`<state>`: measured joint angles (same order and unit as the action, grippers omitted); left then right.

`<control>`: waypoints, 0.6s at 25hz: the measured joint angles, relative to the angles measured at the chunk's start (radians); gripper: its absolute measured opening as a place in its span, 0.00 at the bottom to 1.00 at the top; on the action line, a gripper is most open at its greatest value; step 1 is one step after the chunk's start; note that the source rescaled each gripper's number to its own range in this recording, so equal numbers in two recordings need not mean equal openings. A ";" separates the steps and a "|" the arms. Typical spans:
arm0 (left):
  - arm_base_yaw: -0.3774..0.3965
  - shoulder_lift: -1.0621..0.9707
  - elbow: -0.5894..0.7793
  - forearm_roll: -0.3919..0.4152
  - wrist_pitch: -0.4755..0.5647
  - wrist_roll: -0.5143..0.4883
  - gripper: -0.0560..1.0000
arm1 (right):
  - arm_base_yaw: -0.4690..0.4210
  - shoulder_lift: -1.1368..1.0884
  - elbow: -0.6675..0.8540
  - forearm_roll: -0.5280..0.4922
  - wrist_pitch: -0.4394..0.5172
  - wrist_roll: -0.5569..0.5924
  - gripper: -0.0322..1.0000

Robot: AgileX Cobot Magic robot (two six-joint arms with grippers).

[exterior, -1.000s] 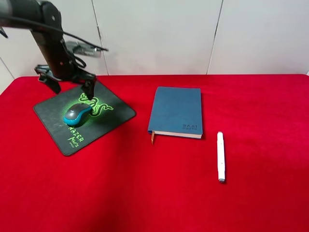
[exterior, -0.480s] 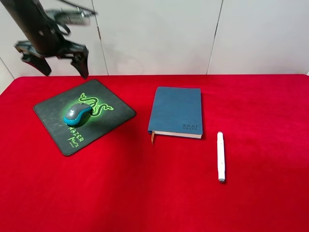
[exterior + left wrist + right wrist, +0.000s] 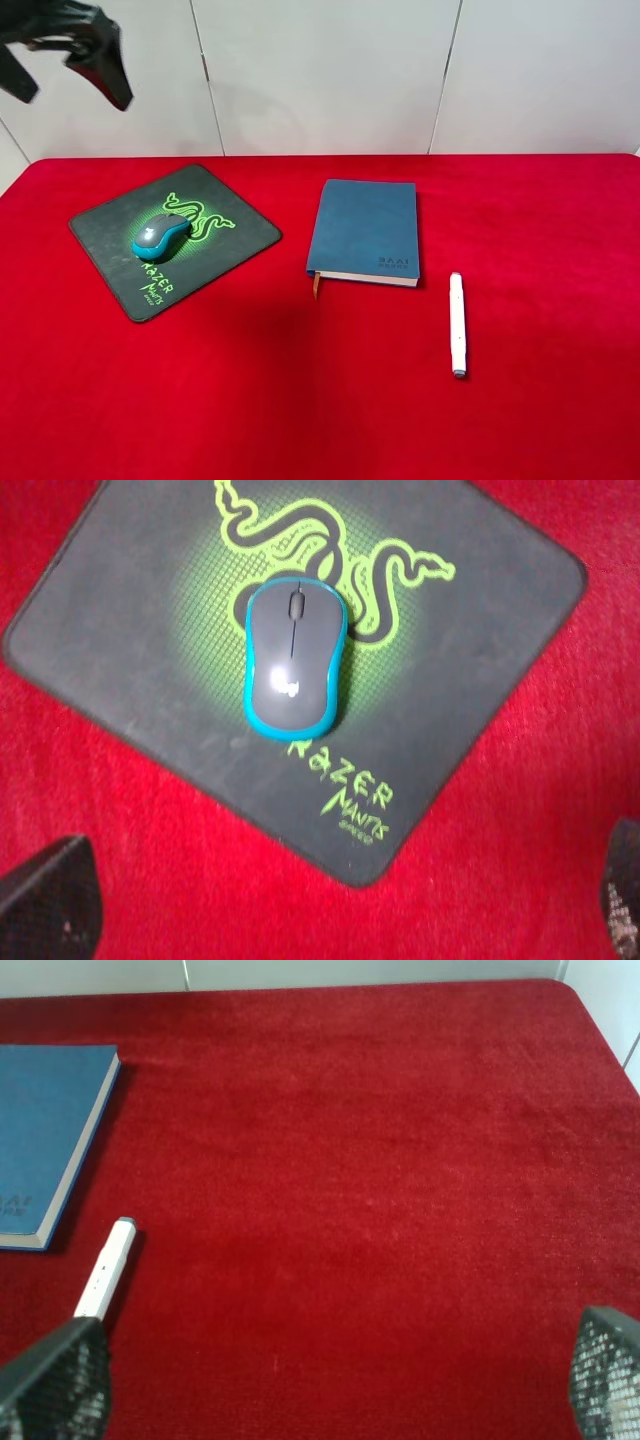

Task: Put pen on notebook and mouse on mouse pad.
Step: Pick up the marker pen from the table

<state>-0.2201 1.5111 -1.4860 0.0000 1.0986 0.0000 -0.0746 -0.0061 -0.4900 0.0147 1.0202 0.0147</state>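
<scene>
The teal-and-grey mouse [image 3: 160, 236] [image 3: 295, 660] rests on the black mouse pad [image 3: 230, 235] [image 3: 130, 630], over its green snake logo. High above the table, at the picture's upper left corner, my left gripper [image 3: 65, 80] [image 3: 335, 900] hangs open and empty. The blue notebook [image 3: 366, 230] [image 3: 40, 1130] lies closed at the middle of the red table. To its right, on the cloth and apart from it, lies the white pen [image 3: 457, 324] [image 3: 105, 1275]. My right gripper [image 3: 330, 1380] is open above the table near the pen, and is out of the high view.
A red cloth covers the table [image 3: 300, 400]. A white panelled wall [image 3: 330, 70] runs along the back edge. The table's far right corner [image 3: 570, 990] shows in the right wrist view.
My left arm has lifted up and to the left, away from the mouse pad, with its gripper open. The mouse stays on the pad. Notebook and pen have not moved.
</scene>
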 joint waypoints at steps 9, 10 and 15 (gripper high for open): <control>0.000 -0.259 0.210 -0.039 0.012 0.000 1.00 | 0.000 0.000 0.000 0.000 0.000 0.000 1.00; 0.000 -0.290 0.242 -0.049 0.013 0.000 1.00 | 0.000 0.000 0.000 0.000 0.000 0.000 1.00; 0.000 -0.454 0.402 -0.097 0.014 0.000 1.00 | 0.000 0.000 0.000 0.000 0.000 0.000 1.00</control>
<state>-0.2201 1.0571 -1.0838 -0.0966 1.1130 0.0000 -0.0746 -0.0061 -0.4900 0.0147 1.0202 0.0147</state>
